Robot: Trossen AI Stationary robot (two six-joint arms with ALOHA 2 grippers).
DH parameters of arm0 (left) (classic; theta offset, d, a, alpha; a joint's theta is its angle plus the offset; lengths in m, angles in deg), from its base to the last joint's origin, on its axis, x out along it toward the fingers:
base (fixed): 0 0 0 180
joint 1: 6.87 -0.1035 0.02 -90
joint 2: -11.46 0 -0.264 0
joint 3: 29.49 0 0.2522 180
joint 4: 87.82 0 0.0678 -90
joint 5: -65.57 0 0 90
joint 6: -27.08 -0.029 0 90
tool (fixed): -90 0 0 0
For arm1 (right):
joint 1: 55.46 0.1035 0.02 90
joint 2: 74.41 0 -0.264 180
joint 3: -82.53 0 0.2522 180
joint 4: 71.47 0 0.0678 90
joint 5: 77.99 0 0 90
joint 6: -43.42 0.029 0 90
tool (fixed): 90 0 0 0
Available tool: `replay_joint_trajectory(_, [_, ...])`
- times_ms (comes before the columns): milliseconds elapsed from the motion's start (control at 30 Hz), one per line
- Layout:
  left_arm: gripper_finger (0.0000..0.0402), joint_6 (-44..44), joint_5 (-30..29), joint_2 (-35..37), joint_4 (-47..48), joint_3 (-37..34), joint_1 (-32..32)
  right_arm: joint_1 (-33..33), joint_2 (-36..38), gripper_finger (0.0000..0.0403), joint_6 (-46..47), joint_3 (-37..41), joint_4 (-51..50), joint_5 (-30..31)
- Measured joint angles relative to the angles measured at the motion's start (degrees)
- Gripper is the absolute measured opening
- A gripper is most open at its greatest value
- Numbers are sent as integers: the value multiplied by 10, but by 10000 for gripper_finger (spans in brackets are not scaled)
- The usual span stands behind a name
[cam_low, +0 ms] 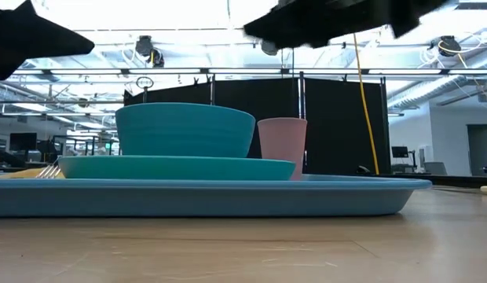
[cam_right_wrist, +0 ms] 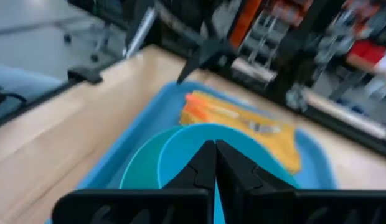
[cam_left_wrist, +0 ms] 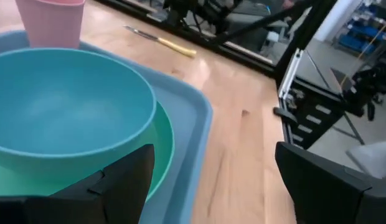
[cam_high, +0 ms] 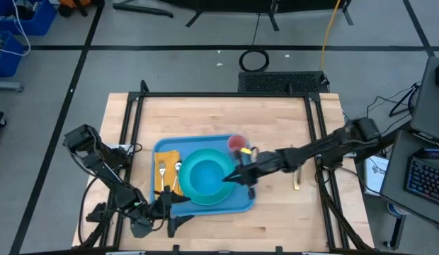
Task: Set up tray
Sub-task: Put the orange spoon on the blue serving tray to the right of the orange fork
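The light-blue tray (cam_high: 242, 202) lies in the middle of the table. On it a blue bowl (cam_high: 205, 173) stands on a teal plate (cam_left_wrist: 163, 149), with a pink cup (cam_high: 236, 143) at the far right corner. A fork and a spoon lie on an orange napkin (cam_high: 166, 157) at the tray's left. My right gripper (cam_right_wrist: 215, 148) hovers shut above the bowl's right side, clear of it in the low view. My left gripper (cam_left_wrist: 218, 193) stands open above the tray's near edge (cam_left_wrist: 199, 155), and nothing lies between its fingers.
A yellow-handled knife (cam_high: 296, 177) lies on the bare wood to the right of the tray. A black frame runs along the table's left, far and right sides. Bare wood shows on the far half and along the near right.
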State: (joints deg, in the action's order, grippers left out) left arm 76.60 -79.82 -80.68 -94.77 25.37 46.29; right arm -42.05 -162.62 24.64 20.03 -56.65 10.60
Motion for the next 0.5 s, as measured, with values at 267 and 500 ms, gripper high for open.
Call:
replay_joint_trajectory(267, [335, 16, -4, 0, -117, 0, -30, 4, 140, 0, 12, 124, 43, -1])
replay_joint_trajectory(500, [335, -8, 3, 0, -192, 0, -55, 12, 177, 0, 18, 173, 45, -1])
